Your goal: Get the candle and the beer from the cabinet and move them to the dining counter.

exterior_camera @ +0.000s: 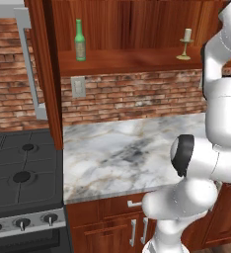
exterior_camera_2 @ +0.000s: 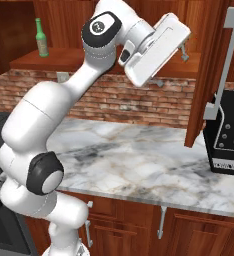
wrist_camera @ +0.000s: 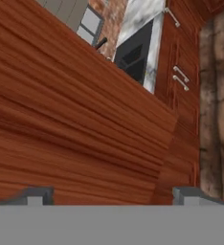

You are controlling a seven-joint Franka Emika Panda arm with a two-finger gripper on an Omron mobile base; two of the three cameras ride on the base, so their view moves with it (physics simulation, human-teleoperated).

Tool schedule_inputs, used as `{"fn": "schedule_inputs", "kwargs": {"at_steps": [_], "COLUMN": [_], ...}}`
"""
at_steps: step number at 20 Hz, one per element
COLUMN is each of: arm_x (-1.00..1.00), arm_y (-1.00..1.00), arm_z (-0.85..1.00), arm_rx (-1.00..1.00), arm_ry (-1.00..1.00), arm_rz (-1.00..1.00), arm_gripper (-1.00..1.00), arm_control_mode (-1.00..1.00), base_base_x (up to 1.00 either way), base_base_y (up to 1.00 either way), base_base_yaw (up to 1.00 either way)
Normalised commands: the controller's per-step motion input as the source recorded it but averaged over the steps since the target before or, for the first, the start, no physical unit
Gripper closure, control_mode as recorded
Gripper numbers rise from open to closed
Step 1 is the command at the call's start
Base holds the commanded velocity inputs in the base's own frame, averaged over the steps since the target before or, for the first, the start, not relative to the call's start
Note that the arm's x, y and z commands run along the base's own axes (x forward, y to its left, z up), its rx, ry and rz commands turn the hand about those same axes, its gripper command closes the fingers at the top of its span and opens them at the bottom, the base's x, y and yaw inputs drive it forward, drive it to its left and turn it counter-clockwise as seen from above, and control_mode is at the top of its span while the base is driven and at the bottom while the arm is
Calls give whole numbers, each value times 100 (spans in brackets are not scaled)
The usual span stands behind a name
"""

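Left base view | beer and candle well apart (shelf edge)

Candle hidden behind the arm in right base view; beer label unreadable; stove cropped left.

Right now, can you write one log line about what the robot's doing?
gripper: open, holding nothing, facing wood | beer: upright on cabinet shelf, left | candle: upright on shelf, right | neither picked yet

We found no readable text; the label on the beer was too small to read.
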Motion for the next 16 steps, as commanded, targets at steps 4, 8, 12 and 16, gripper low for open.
{"fn": "schedule_inputs", "kwargs": {"at_steps": [4,8,12,16], "arm_x": [-22,-29,-33,-27], "arm_y": [67,62,52,53], "arm_z": [0,0,0,0], "arm_rx": [0,0,-1,0], "arm_ry": [0,0,8,15], "arm_rz": [6,17,34,50], "arm_gripper": [-100,-100,-100,-100], "arm_control_mode": [-100,-100,-100,-100], "base_base_x": [0,0,0,0], "base_base_y": [0,0,0,0], "base_base_yaw": [0,0,0,0]}}
